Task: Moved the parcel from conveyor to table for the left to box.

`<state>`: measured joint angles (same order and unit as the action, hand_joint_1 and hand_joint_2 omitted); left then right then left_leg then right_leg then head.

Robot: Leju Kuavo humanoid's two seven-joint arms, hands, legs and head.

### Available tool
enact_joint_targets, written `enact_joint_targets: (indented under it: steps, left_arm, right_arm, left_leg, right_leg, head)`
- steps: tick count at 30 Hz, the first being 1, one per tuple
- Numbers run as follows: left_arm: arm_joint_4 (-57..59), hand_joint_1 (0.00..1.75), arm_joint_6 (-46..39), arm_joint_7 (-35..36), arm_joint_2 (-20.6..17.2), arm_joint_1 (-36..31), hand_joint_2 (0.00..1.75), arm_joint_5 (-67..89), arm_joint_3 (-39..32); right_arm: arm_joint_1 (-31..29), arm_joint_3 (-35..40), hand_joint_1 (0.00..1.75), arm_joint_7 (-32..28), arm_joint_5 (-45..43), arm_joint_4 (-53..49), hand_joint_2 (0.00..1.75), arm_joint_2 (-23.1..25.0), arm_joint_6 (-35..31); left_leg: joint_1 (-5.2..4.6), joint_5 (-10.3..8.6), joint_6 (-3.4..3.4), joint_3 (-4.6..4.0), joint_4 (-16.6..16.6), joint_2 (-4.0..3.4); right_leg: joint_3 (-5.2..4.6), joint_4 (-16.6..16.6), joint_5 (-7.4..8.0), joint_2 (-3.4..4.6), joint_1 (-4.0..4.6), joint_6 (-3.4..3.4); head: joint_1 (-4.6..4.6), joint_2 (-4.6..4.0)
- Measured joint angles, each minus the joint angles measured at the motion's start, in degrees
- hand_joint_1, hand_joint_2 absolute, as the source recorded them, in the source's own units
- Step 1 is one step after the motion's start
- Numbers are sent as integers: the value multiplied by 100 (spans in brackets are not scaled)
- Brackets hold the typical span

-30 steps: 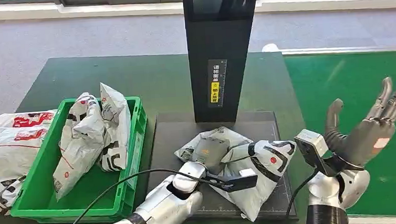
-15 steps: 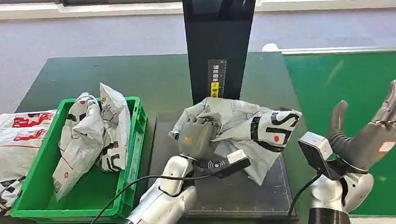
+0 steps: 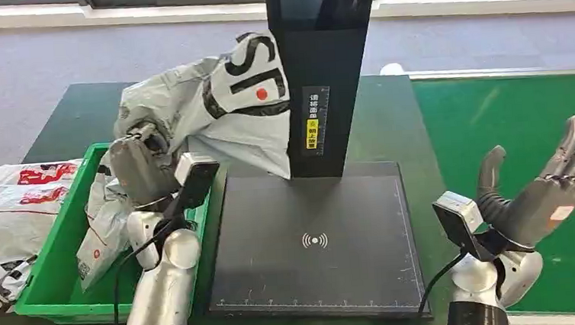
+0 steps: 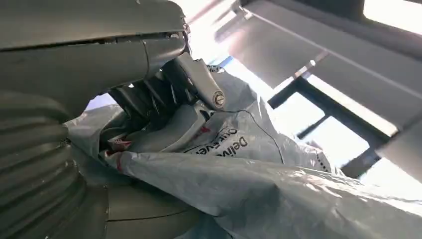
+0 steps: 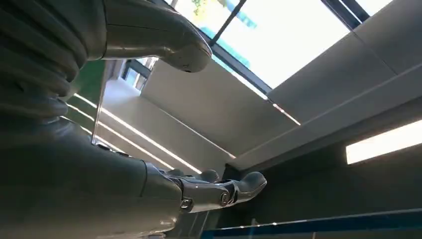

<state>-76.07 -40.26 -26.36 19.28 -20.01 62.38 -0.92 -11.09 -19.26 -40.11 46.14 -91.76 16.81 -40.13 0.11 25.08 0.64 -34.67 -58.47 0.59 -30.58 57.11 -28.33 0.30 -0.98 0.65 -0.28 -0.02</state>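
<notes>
since a second ago the left hand (image 3: 141, 170) has carried the grey parcel (image 3: 212, 106) off the black scanner pad (image 3: 313, 241). its fingers clamp a bunched corner; the bag trails up and away, above the green crate (image 3: 64, 289). print reads "us" and "deliver". the right hand (image 3: 542, 190) is empty, fingers apart.

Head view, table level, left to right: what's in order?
White-and-red printed bags off the crate's left → green plastic crate → left hand gripping the grey plastic parcel → black scanner pad → open right hand over the green conveyor.
</notes>
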Motion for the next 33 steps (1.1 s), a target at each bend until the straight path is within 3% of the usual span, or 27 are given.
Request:
enact_joint_targets:
  steps: [16, 24, 33]
  left_arm:
    - [-1283, 175, 0, -279, -61, 362, 175, -1147, -1333]
    - [-1438, 175, 2, 333, -61, 401, 175, -469, -1364]
    - [-974, 175, 7, 1638, -68, 395, 175, 862, -976]
  right_arm:
    - [137, -2, 0, 2, -52, -225, 175, -7, 0]
    - [227, -7, 0, 2, -50, -361, 175, -9, 0]
    - [292, -11, 0, 87, -9, -461, 175, -15, 0]
  left_leg:
    - [2, 0, 0, 0, 1, 0]
    - [0, 0, 0, 2, -1, -1]
    - [0, 1, 0, 1, -1, -1]
  right_leg:
    - [-3, 0, -3, 0, 2, -3]
    - [-3, -2, -2, 0, 0, -2]
    - [-3, -2, -2, 0, 0, -2]
  head:
    - [0, 2]
    - [0, 2]
    - [0, 2]
